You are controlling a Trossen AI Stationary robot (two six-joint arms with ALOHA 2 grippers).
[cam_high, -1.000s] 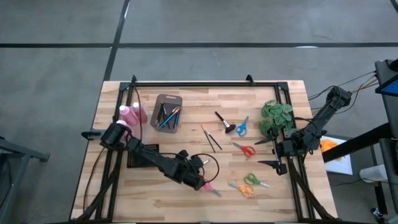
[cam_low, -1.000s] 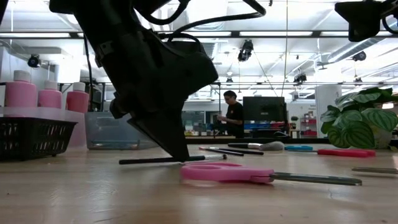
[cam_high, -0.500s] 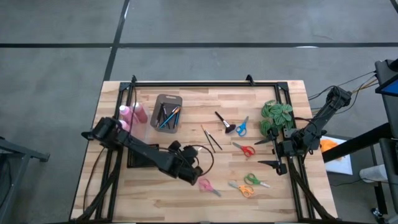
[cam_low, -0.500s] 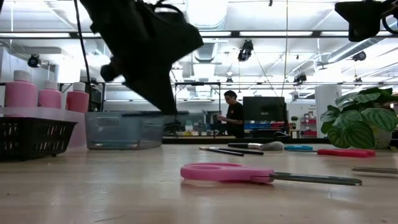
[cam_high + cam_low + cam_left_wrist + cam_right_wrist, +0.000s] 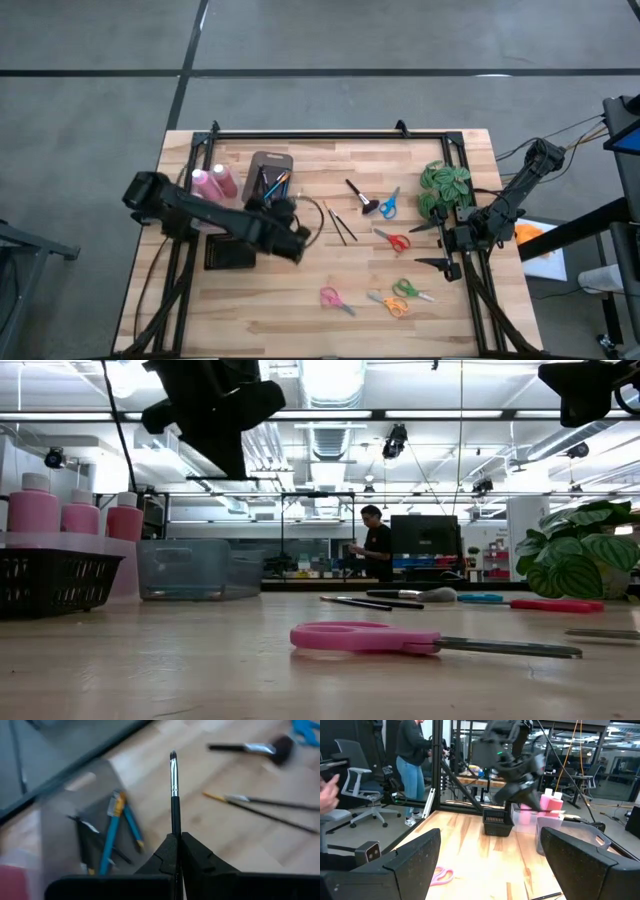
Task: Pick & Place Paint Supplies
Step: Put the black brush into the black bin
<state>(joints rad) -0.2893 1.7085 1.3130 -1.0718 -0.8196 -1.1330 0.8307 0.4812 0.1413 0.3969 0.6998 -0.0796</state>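
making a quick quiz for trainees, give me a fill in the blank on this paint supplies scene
1. The left pincer is shut on a thin black ____.
2. The right pincer, waiting near the plant, stands ____.
3. In the grey bin lie brushes, two with ____ handles.
4. Nearest the low camera on the table lie ____ scissors.

Missing words: paintbrush; open; blue; pink
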